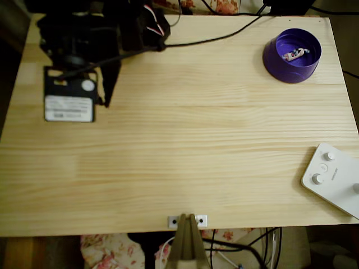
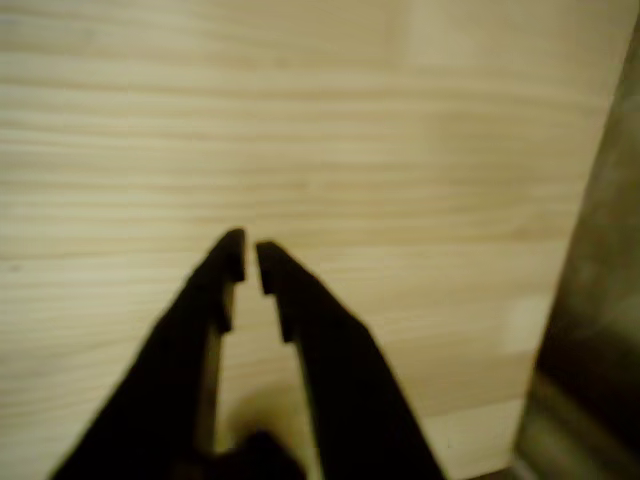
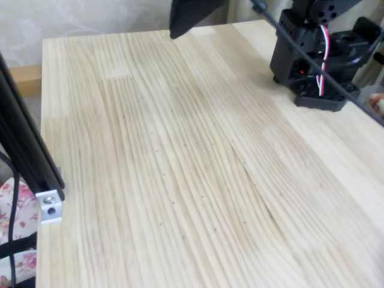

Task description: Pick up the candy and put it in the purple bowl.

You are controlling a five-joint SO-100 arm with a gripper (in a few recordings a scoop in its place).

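The purple bowl (image 1: pixel 274 60) stands at the table's far right corner in the overhead view. Inside it lies the candy (image 1: pixel 295 54), a small pink, white and dark sweet. My black gripper (image 1: pixel 106 100) hangs over the far left part of the table, a long way from the bowl. In the wrist view the gripper (image 2: pixel 250 255) points at bare wood, its jaws almost touching with nothing between them. Its dark tip (image 3: pixel 178 31) also shows at the top edge of the fixed view.
A white device with knobs (image 1: pixel 334 176) lies at the right edge near the front. The arm's black base (image 3: pixel 318 60) sits at the back of the table with cables running off. A metal bracket (image 1: pixel 188 221) and a black post (image 3: pixel 24 144) mark the front edge.
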